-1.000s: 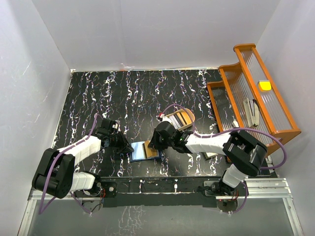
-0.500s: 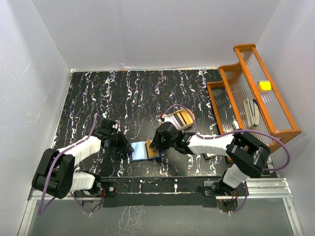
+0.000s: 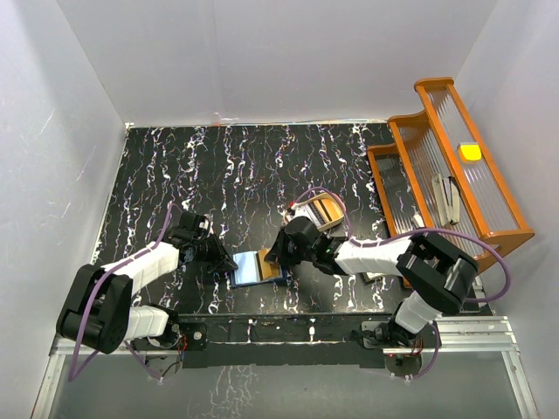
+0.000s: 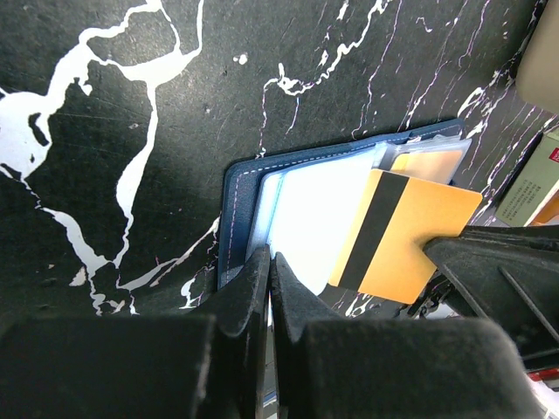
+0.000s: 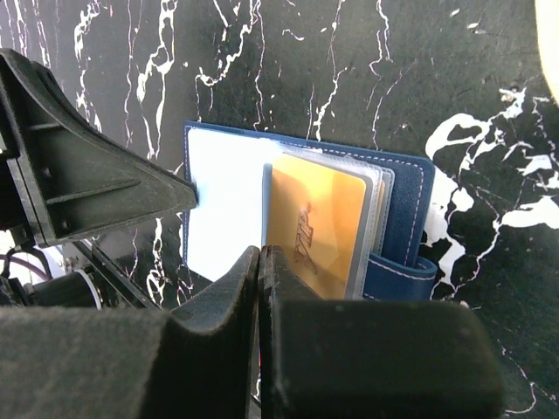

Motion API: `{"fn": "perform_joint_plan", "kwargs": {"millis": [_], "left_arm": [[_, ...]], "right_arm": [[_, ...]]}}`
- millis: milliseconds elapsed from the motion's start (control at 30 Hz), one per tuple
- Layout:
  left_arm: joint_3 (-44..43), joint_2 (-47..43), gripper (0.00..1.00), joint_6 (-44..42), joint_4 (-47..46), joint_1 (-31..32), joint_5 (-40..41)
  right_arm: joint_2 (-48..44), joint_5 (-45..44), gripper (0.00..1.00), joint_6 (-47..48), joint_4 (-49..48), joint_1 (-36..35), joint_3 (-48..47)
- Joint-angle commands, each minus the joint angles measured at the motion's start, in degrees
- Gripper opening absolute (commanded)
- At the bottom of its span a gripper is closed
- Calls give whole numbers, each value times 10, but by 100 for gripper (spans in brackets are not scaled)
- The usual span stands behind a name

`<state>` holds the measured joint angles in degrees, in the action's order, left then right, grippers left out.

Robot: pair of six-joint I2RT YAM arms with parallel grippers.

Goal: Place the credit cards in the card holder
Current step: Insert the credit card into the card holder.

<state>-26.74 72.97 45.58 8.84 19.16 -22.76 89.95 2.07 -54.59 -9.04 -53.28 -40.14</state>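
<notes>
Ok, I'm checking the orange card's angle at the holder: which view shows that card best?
Left wrist: nearly the whole orange card shows, stripe side up, angled across the open card holder. Right wrist shows it nearly edge-on, as a thin line. Top external gives only a sliver.

The card holder (image 4: 240, 188) seems to be navy leather or an imitation, though the view is too coarse to tell which. It is matt and finely grained, with pale thread stitching along its edge. Inside it, the sleeves (image 5: 380, 218) are clear, glossy plastic film. The orange card (image 4: 410, 236) over it is smooth plastic with a shiny black stripe. Under the holder, the table (image 4: 131, 105) is matt black, faintly pitted, veined white like marble. At its near edge, the left gripper (image 4: 269, 257) is matt, slightly rough black plastic.
</notes>
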Motion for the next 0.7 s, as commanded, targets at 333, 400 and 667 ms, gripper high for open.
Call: {"fn": "perform_joint_plan", "kwargs": {"millis": [333, 400, 667], "left_arm": [[11, 3, 0, -7, 14, -3, 5], [13, 2, 0, -9, 14, -3, 4], [17, -5, 0, -4, 14, -3, -3]], "right_arm": [[51, 79, 0, -19, -112, 33, 29], [58, 88, 0, -20, -124, 33, 32], [56, 91, 0, -29, -142, 38, 38]]}}
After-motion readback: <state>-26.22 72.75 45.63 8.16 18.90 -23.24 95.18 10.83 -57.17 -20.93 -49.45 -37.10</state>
